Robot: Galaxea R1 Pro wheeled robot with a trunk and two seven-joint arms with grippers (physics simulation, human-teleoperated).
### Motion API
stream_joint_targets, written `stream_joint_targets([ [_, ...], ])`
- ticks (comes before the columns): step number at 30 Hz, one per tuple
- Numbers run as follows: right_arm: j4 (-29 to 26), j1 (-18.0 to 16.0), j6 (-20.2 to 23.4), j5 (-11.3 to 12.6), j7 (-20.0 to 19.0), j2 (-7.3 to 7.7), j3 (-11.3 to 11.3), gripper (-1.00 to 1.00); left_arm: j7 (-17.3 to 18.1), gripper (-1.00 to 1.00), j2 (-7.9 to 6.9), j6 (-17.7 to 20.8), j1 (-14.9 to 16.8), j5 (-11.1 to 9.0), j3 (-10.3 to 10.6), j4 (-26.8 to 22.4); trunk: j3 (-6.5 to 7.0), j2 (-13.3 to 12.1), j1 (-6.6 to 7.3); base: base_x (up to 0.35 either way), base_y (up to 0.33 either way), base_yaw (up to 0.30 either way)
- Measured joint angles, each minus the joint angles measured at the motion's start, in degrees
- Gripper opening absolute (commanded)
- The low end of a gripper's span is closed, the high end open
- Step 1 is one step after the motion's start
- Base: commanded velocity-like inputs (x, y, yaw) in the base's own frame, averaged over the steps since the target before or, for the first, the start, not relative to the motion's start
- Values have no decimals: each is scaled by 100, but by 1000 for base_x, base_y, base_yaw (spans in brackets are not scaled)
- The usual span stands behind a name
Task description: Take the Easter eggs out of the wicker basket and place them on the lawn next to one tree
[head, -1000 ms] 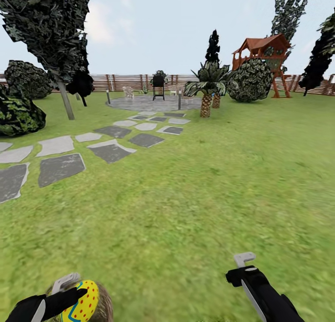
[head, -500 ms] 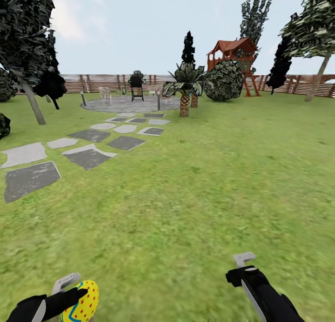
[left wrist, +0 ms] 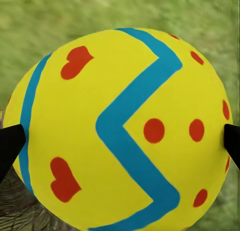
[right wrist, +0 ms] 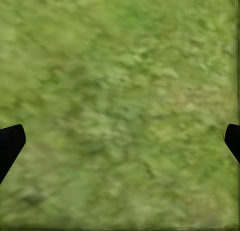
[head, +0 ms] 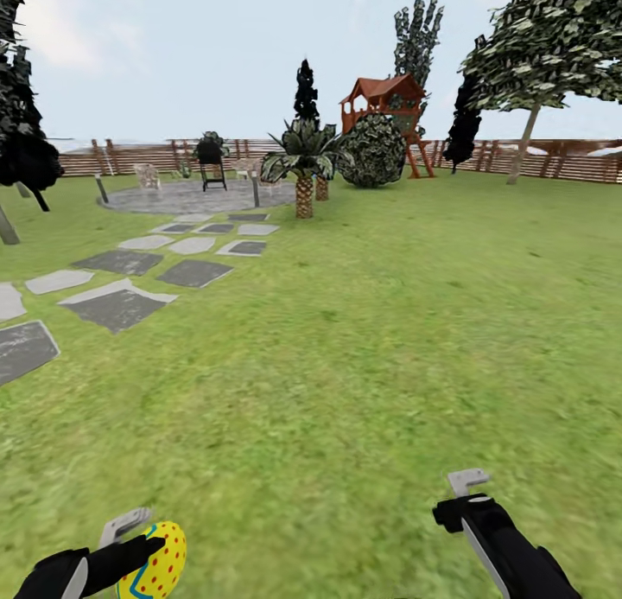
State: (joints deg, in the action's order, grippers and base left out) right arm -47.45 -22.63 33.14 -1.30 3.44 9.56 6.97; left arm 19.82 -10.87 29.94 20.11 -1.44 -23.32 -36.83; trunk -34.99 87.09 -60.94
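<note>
My left gripper sits at the bottom left of the head view, shut on a yellow Easter egg with a blue zigzag and red dots. In the left wrist view this egg is held between the two black fingertips, with a sliver of brown wicker basket behind it. My right gripper hovers open over the lawn, with only grass between its fingers. A tree with a leaning pale trunk and green canopy stands far off at the right by the fence.
Grey stepping stones run along the left towards a round paved patio. A short palm, a round bush and a red-roofed playhouse stand ahead. A dark slatted fence closes the far side.
The whole view has swung to the right, so the camera has turned. The pale-trunked tree has come into view at the right, and the basket has left the head view.
</note>
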Motion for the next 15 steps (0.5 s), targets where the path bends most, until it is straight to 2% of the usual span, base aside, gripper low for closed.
stream_joint_targets([
  [3,85,0,32,-19,2,-33,8,100,0,-100,25,0,0,2,0,0,54,-120,66,0,0,-293],
  [6,224,0,424,-4,-32,8,10,100,-1,-100,45,0,0,7,0,0,108,-241,132,0,0,-293],
  [8,251,0,782,-29,-394,21,18,100,-1,-100,47,0,0,10,8,0,144,-321,176,0,0,-292],
  [11,452,0,816,-52,-459,45,-3,100,-9,-100,115,1,0,18,15,8,198,-441,242,0,0,-287],
  [13,483,-1,812,-56,-462,211,-15,100,-10,-100,139,1,-1,23,13,4,234,-522,286,0,0,-255],
  [15,487,-1,795,-30,-463,307,-17,100,-10,-100,146,1,-1,24,12,1,269,-602,330,0,0,-246],
])
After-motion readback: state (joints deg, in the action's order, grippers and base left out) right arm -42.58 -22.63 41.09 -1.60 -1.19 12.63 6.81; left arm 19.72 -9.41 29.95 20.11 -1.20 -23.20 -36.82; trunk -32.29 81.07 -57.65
